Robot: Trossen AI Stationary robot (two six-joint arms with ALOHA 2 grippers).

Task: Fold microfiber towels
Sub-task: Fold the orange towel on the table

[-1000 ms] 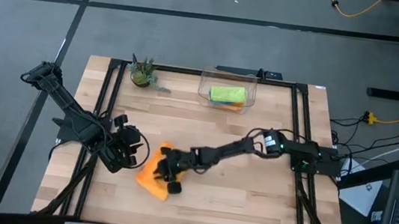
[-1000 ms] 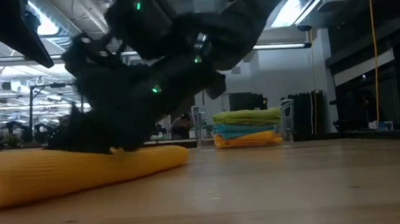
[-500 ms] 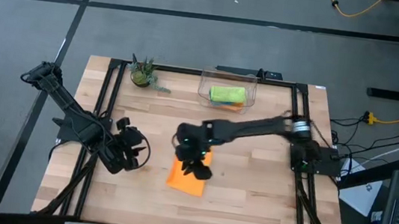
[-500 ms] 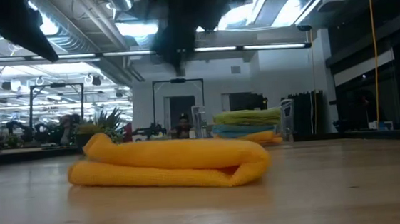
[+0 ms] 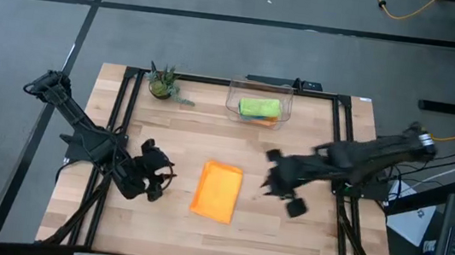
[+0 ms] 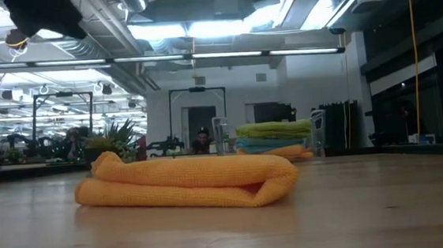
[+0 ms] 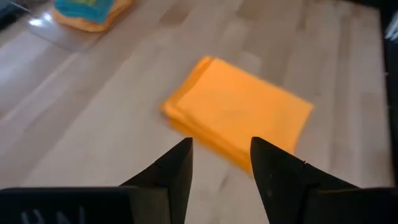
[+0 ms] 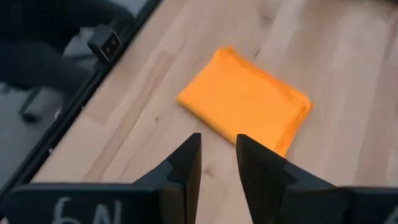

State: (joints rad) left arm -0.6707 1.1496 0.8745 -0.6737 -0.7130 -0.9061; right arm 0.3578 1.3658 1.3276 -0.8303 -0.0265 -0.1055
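**Last orange towel folded, not yet binned**

Pale wooden tabletop [image 5: 283,245] fills the high view, framed by black rails, with a small potted plant [image 5: 161,81] at its far left corner and grey floor all round. On the middle of the boards lies one orange microfiber towel [image 5: 217,192], folded into a neat thick rectangle; the low view shows its layers doubled over with a rounded fold at one end. Nothing touches it.

At the far edge stands the clear plastic bin [image 5: 285,99], holding a stack of folded towels [image 6: 273,141]: lime green on top, teal blue under it, orange at the bottom.

Both arms stand clear of the cloth. Left gripper [image 7: 219,163] hovers just beside the towel on its left, jaws parted and gripping nothing. Right gripper [image 8: 217,155] is off to the towel's right, raised over bare wood, jaws apart by a narrow gap and likewise carrying nothing.

Judging from this, the folding looks finished for all four cloths. What seems left is to lift the orange rectangle without letting its layers slip and set it on the stack in the bin.
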